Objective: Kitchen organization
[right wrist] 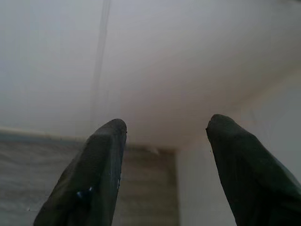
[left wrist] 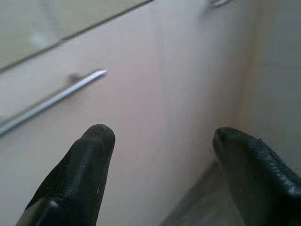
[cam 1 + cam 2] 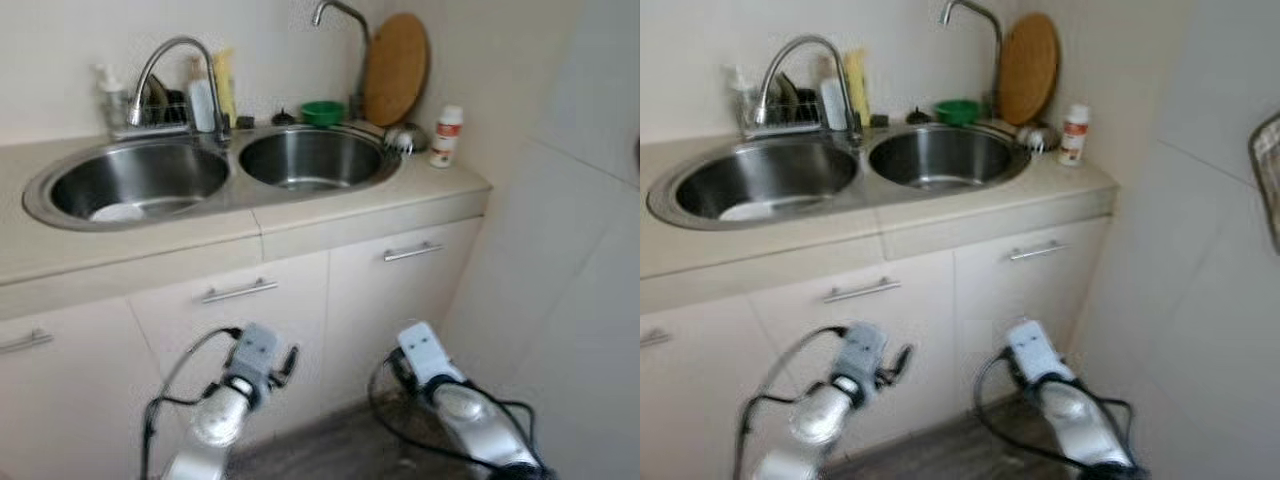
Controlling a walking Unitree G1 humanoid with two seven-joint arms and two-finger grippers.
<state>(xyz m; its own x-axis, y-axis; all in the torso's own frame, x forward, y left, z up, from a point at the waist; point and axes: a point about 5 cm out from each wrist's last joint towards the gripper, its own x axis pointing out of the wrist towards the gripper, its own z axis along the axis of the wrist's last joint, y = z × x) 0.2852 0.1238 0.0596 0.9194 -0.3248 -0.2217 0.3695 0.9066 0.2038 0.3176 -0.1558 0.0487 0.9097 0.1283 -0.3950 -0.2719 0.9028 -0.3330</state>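
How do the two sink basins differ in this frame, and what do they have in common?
The left basin is the wider, more oval one; the right basin is smaller and rounder. The left basin has something pale lying on its bottom, the right basin's bottom looks bare. The curved chrome faucet stands behind the left basin, near the divide, while a green bowl sits behind the right one. Both are stainless steel, set into the same beige countertop.

At twelve o'clock the tall tap is cut off by the frame's top edge, the rack items at eleven o'clock blur together, and the white bottle's label is unreadable.
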